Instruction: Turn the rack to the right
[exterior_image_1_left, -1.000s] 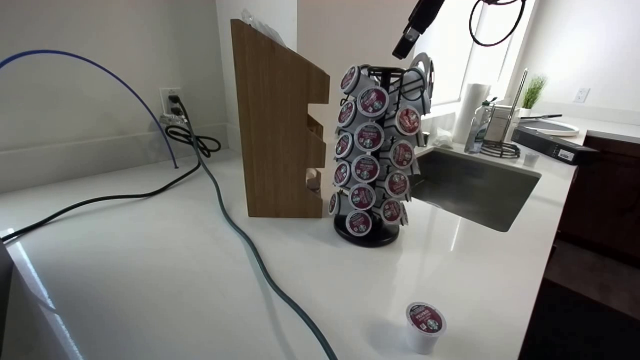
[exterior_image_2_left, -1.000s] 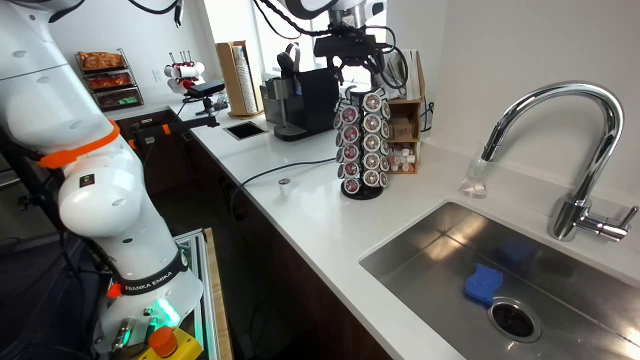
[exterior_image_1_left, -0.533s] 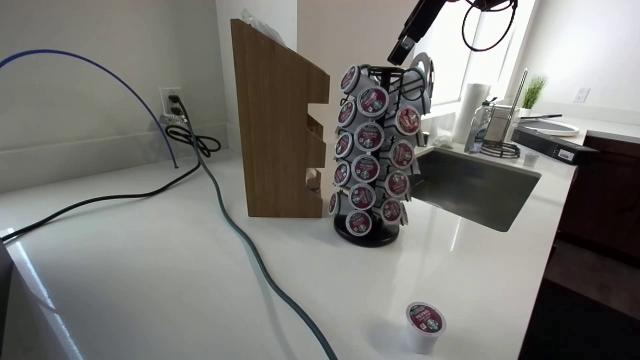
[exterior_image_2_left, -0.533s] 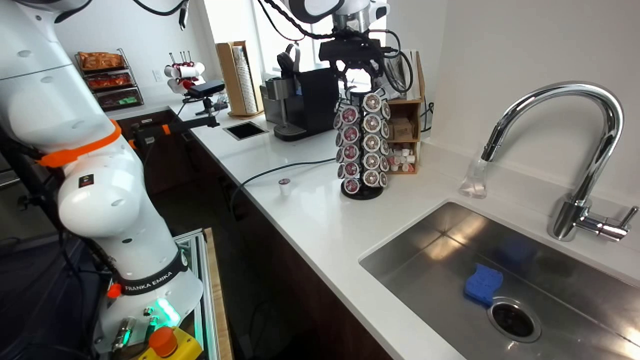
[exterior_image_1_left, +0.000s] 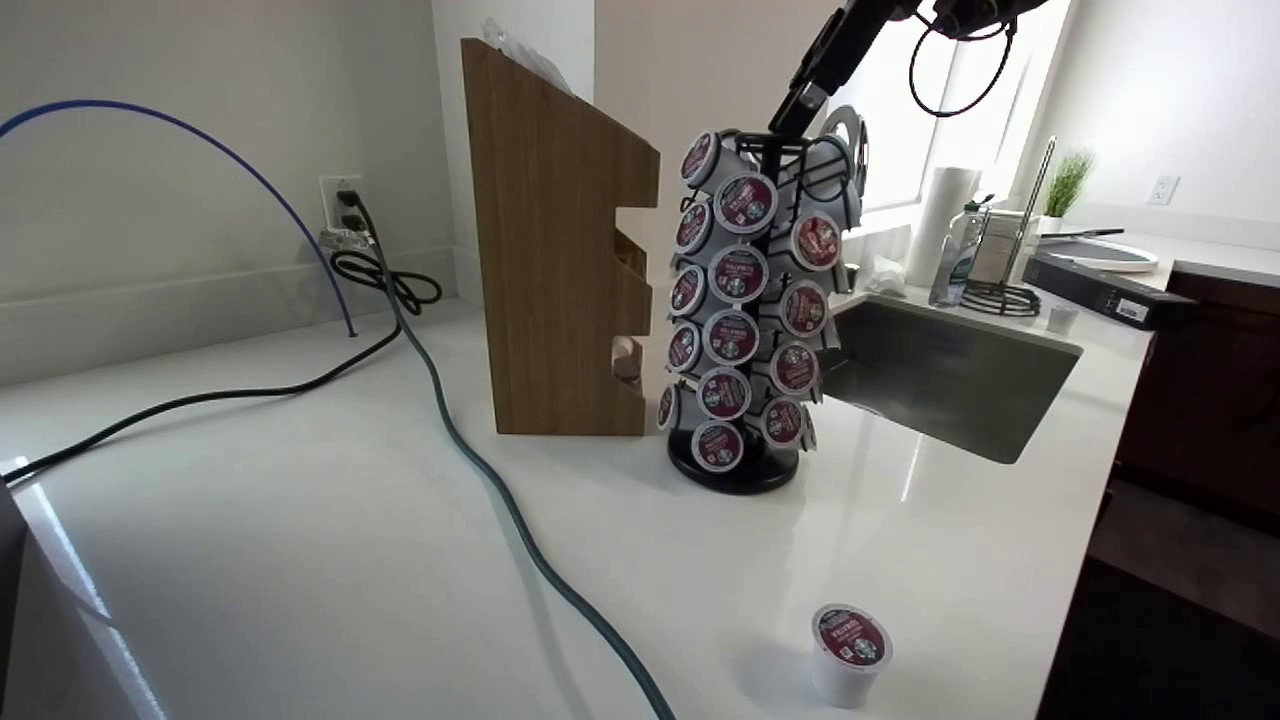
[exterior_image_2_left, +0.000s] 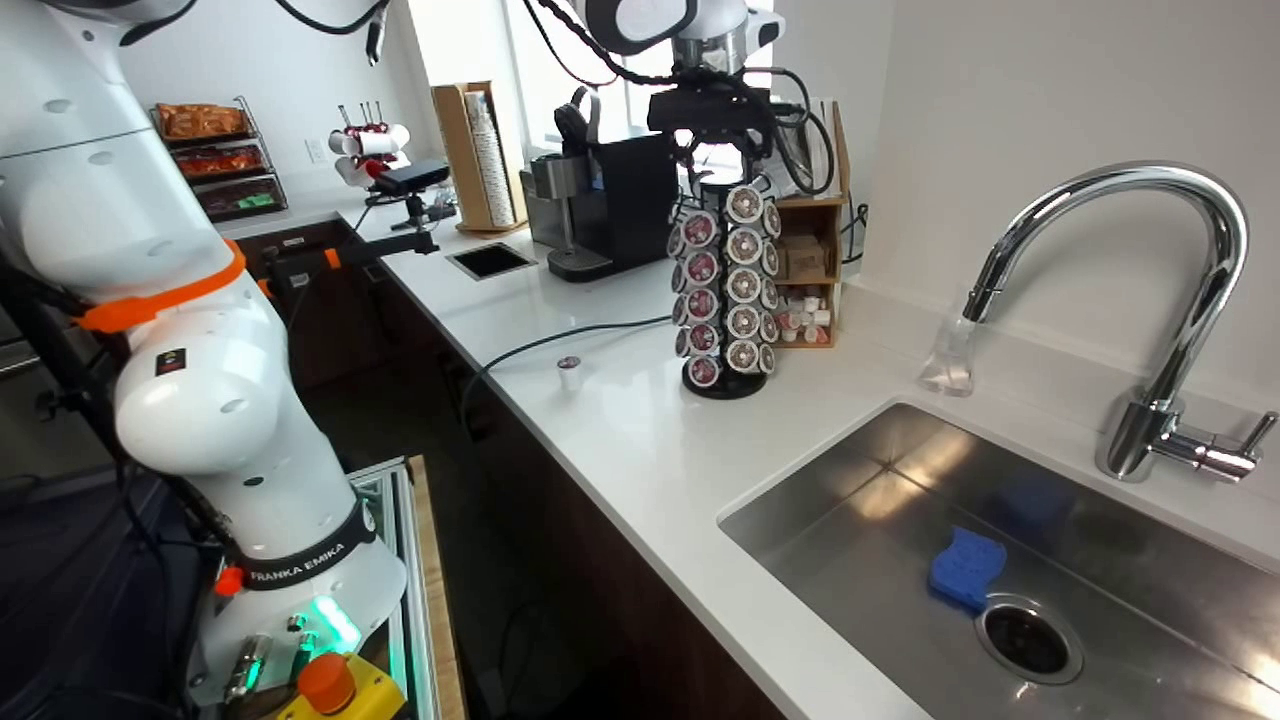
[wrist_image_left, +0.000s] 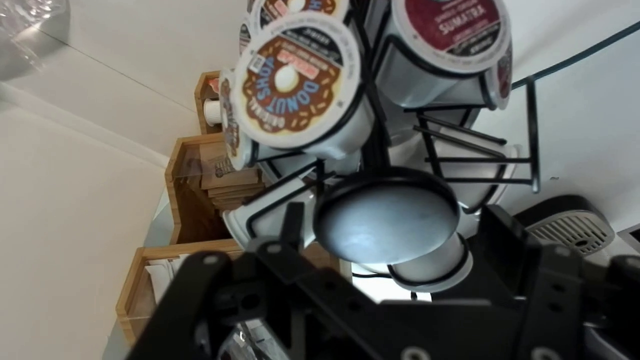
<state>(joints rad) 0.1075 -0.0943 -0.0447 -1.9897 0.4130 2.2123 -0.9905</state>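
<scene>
End effector (wrist_image_left: 396, 225) hangs with jaws apart, the rack (exterior_image_1_left: 766, 472) just below it.

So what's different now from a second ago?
The hand has moved down, and slightly right in an exterior view, toward the rack. Nothing has been gripped or let go: its jaws stand open, with the rack's round top between them in the wrist view. The rack hasn't visibly turned; the loose coffee pod and wooden block stayed put.

On the white counter (exterior_image_1_left: 400, 600) we see the rack (exterior_image_1_left: 755, 477), a wooden block (exterior_image_1_left: 550, 260), one loose pod (exterior_image_1_left: 850, 655) and a greenish cable (exterior_image_1_left: 533, 548).
</scene>
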